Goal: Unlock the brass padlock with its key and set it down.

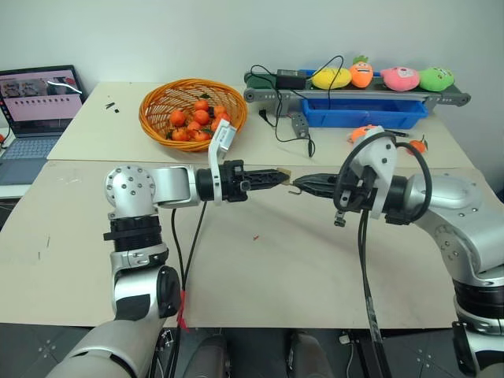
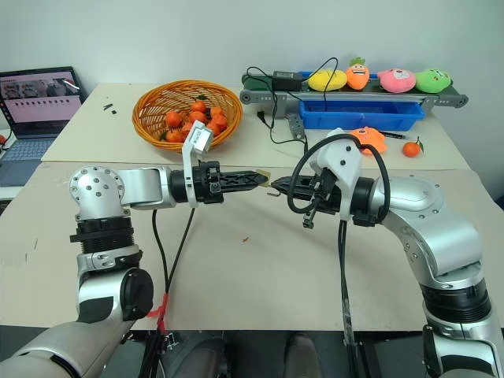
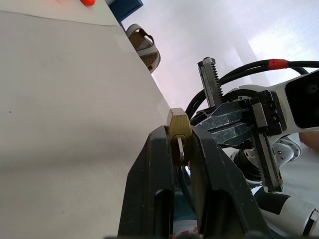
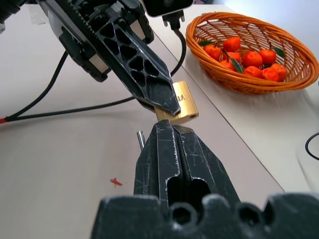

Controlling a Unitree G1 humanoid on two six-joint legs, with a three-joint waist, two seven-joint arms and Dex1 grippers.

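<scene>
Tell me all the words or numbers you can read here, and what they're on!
Brass padlock: stamped letters, only partly readable, perhaps "VT".
Laptop screen: rows of tiny marks, too small to read.
White tag on the left arm: print too small to read.
Nothing else carries text.

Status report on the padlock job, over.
Left pincer shut on brass padlock, held above table. Right pincer shut, tips at the padlock; key not discernible.

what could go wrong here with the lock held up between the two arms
The brass padlock is pinched only at the tips of the left tool, in the air above the table; a sideways push from the right tool could twist it loose. That tool's fingers are shut at the lock; the key cannot be made out, so it may miss or slip.
</scene>
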